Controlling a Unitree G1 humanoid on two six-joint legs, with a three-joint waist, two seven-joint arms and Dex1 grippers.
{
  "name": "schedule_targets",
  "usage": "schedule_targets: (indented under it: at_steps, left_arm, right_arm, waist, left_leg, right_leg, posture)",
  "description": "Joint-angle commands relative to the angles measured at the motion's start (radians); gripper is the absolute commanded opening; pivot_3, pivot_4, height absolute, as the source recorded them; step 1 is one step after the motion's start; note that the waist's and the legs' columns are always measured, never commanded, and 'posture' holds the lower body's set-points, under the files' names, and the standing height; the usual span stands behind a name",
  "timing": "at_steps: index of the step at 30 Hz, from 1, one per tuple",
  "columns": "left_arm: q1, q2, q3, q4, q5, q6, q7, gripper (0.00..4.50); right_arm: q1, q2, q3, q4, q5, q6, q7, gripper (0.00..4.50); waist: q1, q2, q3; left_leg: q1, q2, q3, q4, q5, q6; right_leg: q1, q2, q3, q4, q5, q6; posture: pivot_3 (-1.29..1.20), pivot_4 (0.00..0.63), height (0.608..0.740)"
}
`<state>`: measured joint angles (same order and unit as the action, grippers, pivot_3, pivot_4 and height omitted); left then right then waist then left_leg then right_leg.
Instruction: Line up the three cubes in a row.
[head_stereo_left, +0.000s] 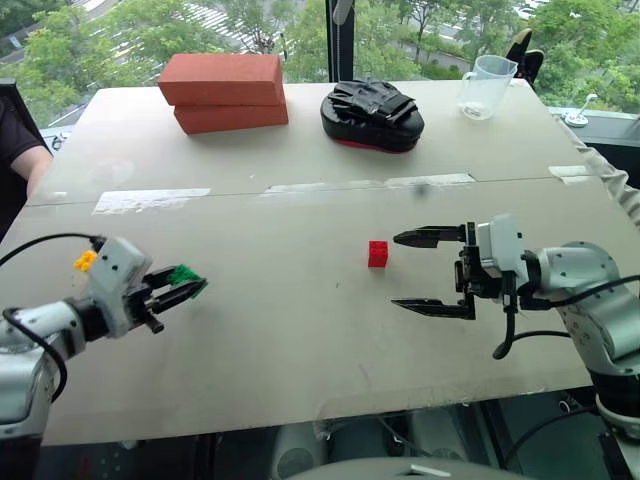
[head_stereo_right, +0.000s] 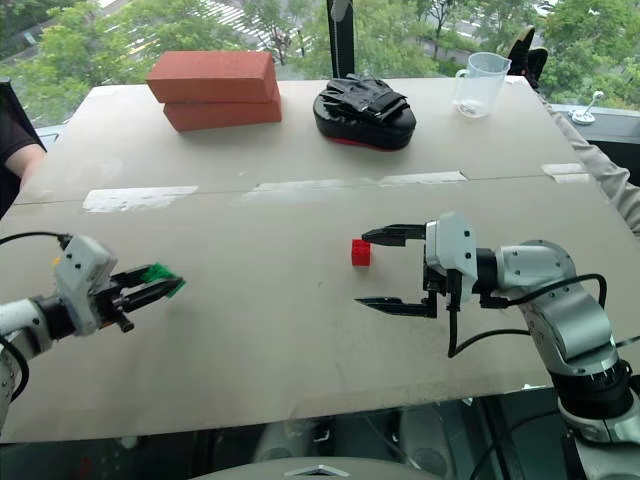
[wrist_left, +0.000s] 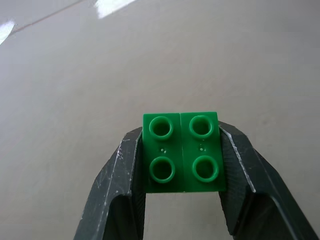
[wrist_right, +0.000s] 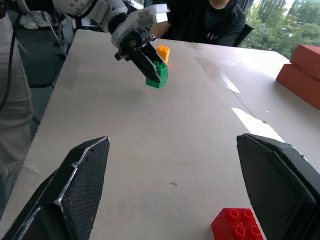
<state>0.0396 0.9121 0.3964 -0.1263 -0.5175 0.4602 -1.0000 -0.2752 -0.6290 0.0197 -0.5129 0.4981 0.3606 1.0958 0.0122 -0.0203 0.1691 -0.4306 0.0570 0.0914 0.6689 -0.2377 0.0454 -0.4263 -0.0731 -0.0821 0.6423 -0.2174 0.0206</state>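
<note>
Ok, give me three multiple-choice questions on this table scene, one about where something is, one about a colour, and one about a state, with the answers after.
1. Where is the red cube?
A. On the table beside the right gripper's upper finger
B. On top of the bricks
C. Inside the jug

2. What colour is the cube in the left gripper?
A. Red
B. Blue
C. Green

3. How do the right gripper's fingers stand?
A. Shut on the red cube
B. Wide open, holding nothing
C. Shut on a glove

Answers:
1 A: it sits on the bare table by that finger's tip.
2 C: the left wrist view shows the green cube clamped between both fingers.
3 B: a clear gap separates the fingers, nothing between them.
</note>
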Motion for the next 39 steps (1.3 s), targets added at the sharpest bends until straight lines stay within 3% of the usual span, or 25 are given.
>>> schedule_targets:
  at_steps: [1, 7, 16, 21, 39]
  left_arm:
    - [-0.145, 0.027, -0.076, -0.029, -0.062, 0.06, -0.059, 1.26]
    - [-0.505, -0.027, -0.386, 0.093, 0.047, 0.027, -0.221, 1.26]
    - [-0.85, -0.239, -0.672, 0.616, 0.308, -0.324, -0.434, 1.26]
    - [-0.931, -0.302, -0.702, 0.782, 0.381, -0.42, -0.481, 1.26]
    - [-0.996, -0.356, -0.693, 0.933, 0.475, -0.567, -0.51, 1.26]
  right_arm:
    - [0.042, -0.024, -0.059, -0.087, 0.027, 0.0, -0.05, 4.2]
    - [0.134, -0.04, -0.136, -0.166, 0.074, 0.046, -0.148, 4.2]
    - [0.273, -0.098, -0.227, -0.218, 0.105, 0.04, -0.167, 4.2]
    - [0.338, -0.111, -0.253, -0.243, 0.107, 0.039, -0.183, 4.2]
    - [0.407, -0.146, -0.293, -0.23, 0.107, 0.008, -0.163, 4.2]
  waist:
    - [0.006, 0.0, 0.0]
    - [0.01, -0.001, -0.001]
    - [0.006, -0.003, 0.0]
    - [0.003, -0.004, 0.0]
    - [0.004, -0.005, 0.0]
  left_leg:
    - [0.0, 0.0, 0.0, 0.0, 0.0, 0.0]
    - [0.0, -0.003, -0.001, 0.002, 0.001, 0.0]
    - [-0.001, -0.003, 0.004, 0.002, 0.001, 0.001]
    - [-0.001, -0.003, 0.005, 0.003, 0.0, 0.001]
    - [-0.001, -0.003, -0.003, 0.005, 0.0, 0.001]
  right_leg:
    - [0.0, 0.0, 0.0, 0.0, 0.0, 0.0]
    - [0.004, 0.002, 0.0, 0.0, 0.002, 0.004]
    - [0.003, 0.006, 0.0, 0.0, 0.0, 0.007]
    - [0.004, 0.005, 0.001, 0.0, 0.001, 0.007]
    - [0.004, 0.005, 0.0, 0.001, 0.001, 0.008]
  posture:
    - [0.0, 0.15, 0.74]
    - [0.0, 0.15, 0.74]
    - [0.0, 0.15, 0.74]
    - [0.0, 0.15, 0.74]
    - [0.0, 0.15, 0.74]
